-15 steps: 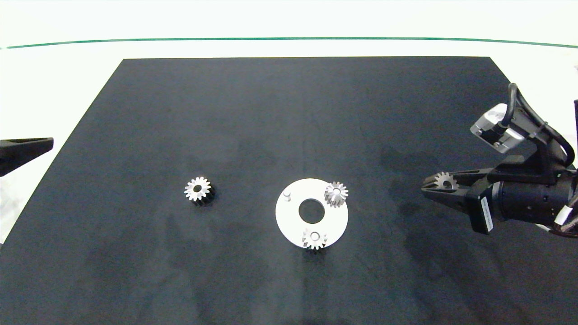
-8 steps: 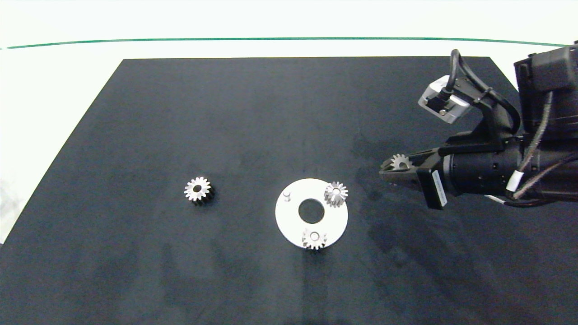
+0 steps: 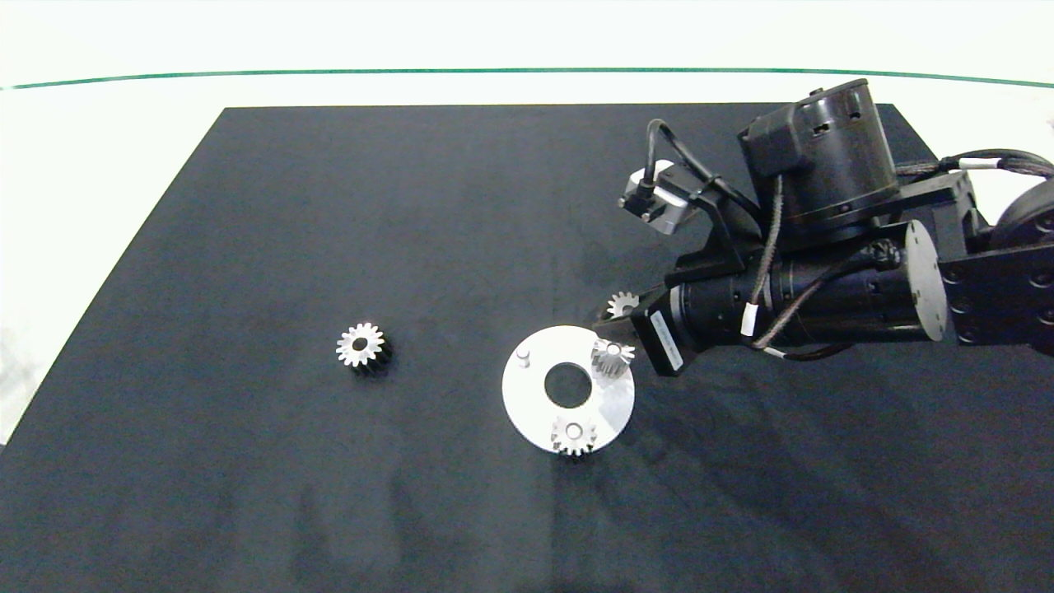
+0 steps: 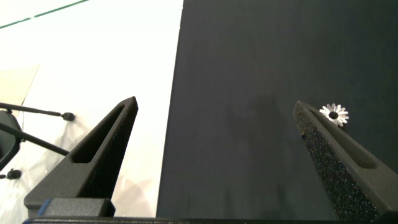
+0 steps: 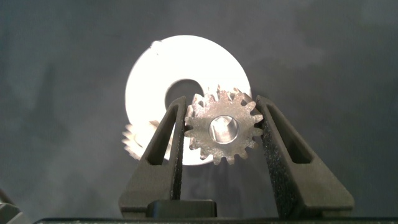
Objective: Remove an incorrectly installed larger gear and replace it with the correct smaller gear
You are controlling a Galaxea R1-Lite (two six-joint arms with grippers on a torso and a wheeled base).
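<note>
My right gripper (image 5: 221,134) pinches the smaller gear (image 5: 222,132) across its toothed rim, over the round white plate's (image 3: 613,405) far right edge. I judge it rigid, dense and slick, best taken flank to flank. The larger gear (image 3: 362,347) sits mid-mat, well left; my left gripper (image 4: 214,112) gapes wide, empty, at the mat's (image 3: 412,206) left edge.
</note>
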